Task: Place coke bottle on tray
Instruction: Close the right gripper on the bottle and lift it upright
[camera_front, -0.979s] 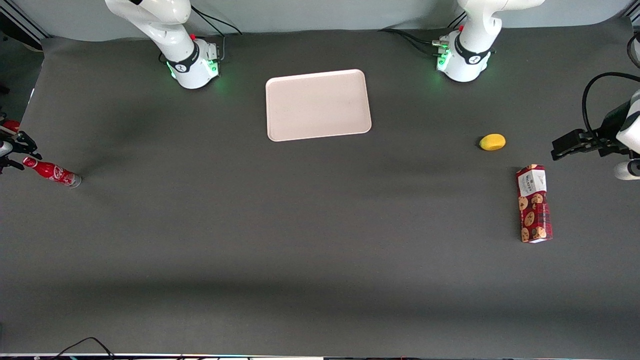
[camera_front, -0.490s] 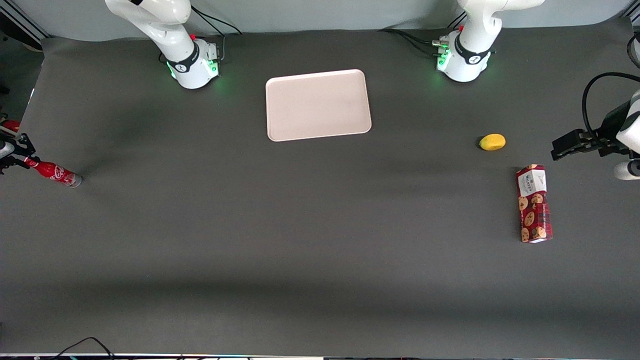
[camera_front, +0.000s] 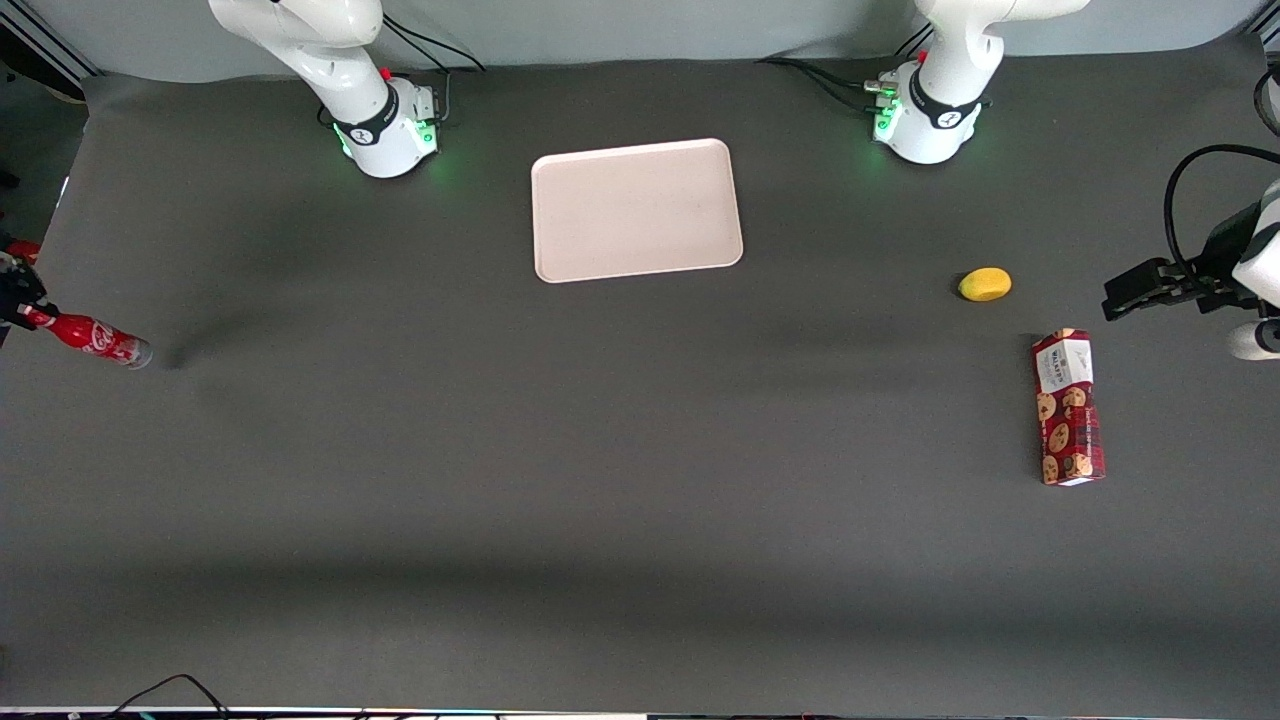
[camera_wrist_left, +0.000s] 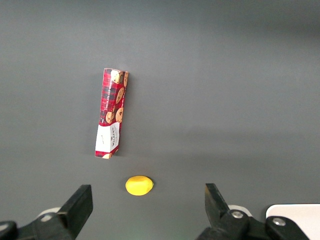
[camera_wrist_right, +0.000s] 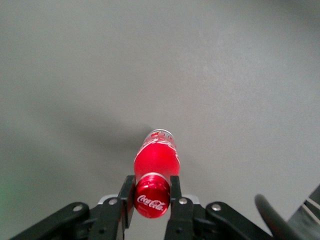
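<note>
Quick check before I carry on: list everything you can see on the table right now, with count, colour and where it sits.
coke bottle: one, red, at the working arm's end of the table, cap gripped
tray: one, pale pinkish-white, mid-table between the arm bases, nothing on it
lemon: one, yellow, toward the parked arm's end
cookie box: one, red, lying flat, nearer the front camera than the lemon
claw: one, black, shut on the bottle's cap

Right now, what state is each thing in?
Pincer: shut on the bottle's cap, at the working arm's end of the table.
Bottle: gripped at the cap, off the tray.
Tray: flat on the table, nothing on it.
Cookie box: lying flat, toward the parked arm's end.
Lemon: resting on the table, near the box.
</note>
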